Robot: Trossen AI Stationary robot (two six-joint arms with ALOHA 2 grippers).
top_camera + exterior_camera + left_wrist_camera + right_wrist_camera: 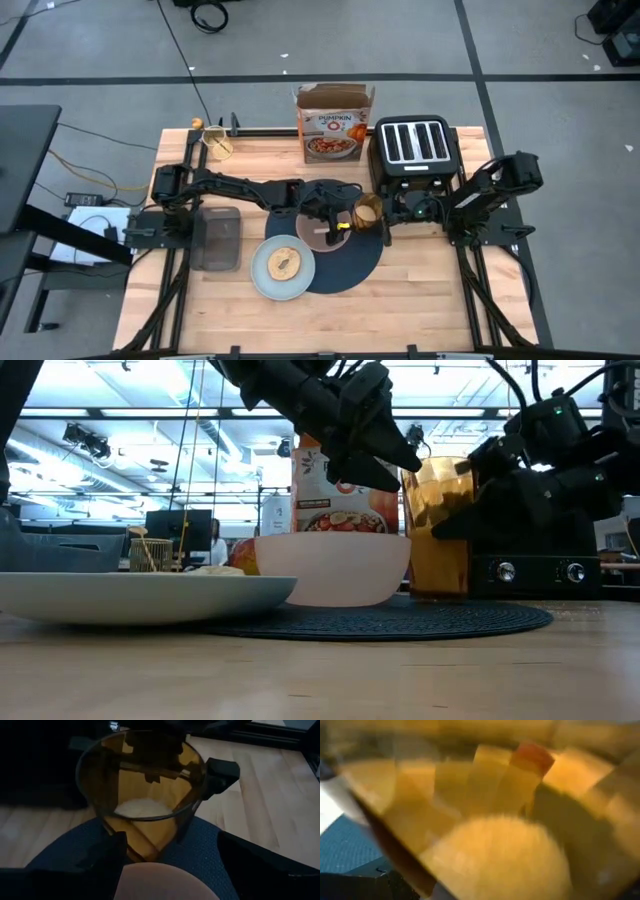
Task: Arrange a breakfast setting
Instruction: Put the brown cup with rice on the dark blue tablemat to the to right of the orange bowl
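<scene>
My right gripper (384, 213) is at the amber glass (368, 212), fingers (220, 772) spread wide on either side of it; one finger lies against the glass wall, but I cannot tell whether I truly grip it. The glass stands upright on the edge of the round dark-blue placemat (360, 262), just in front of the black toaster (415, 148). My left gripper (327, 215) hangs above the pinkish bowl (335, 568), fingers parted with nothing between them. The bowl sits on the placemat beside the glass. A pale-blue plate (283, 267) with a piece of bread (284, 264) on it overlaps the mat's near-left edge. A cereal box (333, 125) stands at the back of the wooden table (420, 300), left of the toaster.
</scene>
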